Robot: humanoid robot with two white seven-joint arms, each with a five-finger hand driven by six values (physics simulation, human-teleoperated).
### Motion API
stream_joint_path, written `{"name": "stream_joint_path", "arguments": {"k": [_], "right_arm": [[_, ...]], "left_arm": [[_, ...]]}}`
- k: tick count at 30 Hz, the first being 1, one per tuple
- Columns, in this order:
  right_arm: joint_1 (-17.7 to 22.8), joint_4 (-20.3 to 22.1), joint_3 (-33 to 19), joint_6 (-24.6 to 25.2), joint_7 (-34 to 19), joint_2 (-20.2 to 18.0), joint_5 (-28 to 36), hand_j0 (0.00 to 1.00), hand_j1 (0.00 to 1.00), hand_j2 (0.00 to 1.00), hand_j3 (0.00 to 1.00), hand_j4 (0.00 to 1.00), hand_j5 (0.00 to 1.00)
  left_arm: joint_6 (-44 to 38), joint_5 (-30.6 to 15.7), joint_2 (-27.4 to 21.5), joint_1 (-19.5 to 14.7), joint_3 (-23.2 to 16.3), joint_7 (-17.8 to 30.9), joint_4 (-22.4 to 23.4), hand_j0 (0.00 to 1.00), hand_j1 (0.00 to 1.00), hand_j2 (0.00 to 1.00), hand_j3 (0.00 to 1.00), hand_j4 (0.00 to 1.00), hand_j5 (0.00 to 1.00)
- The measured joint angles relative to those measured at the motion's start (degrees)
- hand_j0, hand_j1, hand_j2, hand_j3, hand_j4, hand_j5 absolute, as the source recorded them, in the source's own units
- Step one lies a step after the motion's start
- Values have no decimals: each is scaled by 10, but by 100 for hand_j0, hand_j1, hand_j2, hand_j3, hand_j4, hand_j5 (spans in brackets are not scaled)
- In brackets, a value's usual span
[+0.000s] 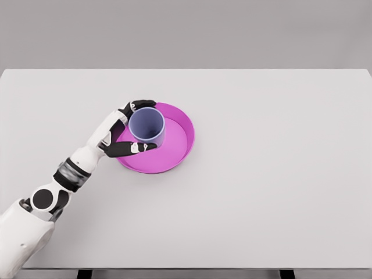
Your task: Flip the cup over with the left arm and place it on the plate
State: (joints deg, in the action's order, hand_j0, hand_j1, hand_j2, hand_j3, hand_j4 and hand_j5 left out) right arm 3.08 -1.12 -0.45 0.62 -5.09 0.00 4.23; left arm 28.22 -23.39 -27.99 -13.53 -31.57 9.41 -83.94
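On plate [177,152], cup [147,125] (upright), left hand [125,129] gripping

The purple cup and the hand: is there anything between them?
Nothing: in the head view the left hand wraps its fingers around the cup, over the magenta plate.

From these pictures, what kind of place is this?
Probably a simulated tabletop test scene: a plain white table, a bare grey backdrop, and only a magenta plate with a purple cup held by the left hand.
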Motion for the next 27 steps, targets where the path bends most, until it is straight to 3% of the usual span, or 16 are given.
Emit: {"name": "stream_joint_path", "arguments": {"k": [13, 16, 27], "right_arm": [[0, 0, 0, 0, 0, 0, 0, 100, 100, 100, 100, 100, 100], [0, 0, 0, 0, 0, 0, 0, 100, 100, 100, 100, 100, 100], [0, 0, 0, 0, 0, 0, 0, 100, 100, 100, 100, 100, 100]], "left_arm": [[-7, 0, 8, 1, -1, 0, 15, 84, 84, 84, 84, 84, 84], [-8, 0, 8, 1, -1, 0, 15, 100, 100, 100, 100, 100, 100], [-8, 0, 7, 4, 0, 0, 13, 100, 100, 100, 100, 100, 100]]}}
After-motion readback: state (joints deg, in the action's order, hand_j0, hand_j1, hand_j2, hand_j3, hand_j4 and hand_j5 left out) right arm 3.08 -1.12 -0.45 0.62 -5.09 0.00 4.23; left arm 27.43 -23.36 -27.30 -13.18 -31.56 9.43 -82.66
